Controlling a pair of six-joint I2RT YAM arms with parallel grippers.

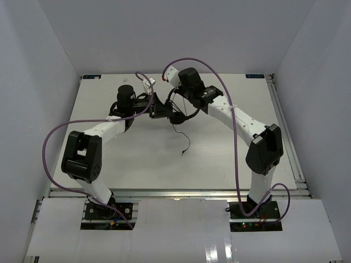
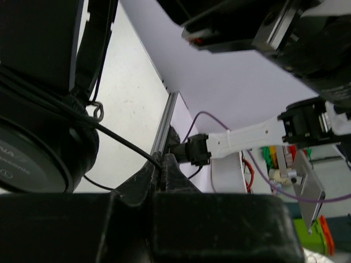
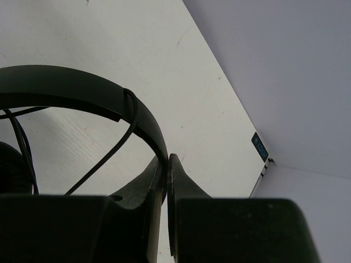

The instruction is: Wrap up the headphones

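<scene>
The black headphones [image 1: 184, 116] hang above the back middle of the table, held between both grippers. My right gripper [image 1: 176, 98] is shut on the thin headband [image 3: 71, 90]; in the right wrist view the jaws [image 3: 167, 160] pinch the band's end. The thin black cord [image 3: 109, 156] loops once over the band. My left gripper [image 1: 160, 108] is shut on the cord [image 2: 120, 141], which runs into the closed jaws [image 2: 163, 161]. A round earpad [image 2: 33, 159] fills the left of that view. The cord's loose end [image 1: 182, 143] trails down onto the table.
The white table [image 1: 219, 159] is boxed in by grey walls on three sides, with metal rails at its right edge [image 1: 289, 148] and front edge. Purple robot cables [image 1: 219, 76] arc over both arms. The right arm's white link [image 2: 247, 137] shows in the left wrist view.
</scene>
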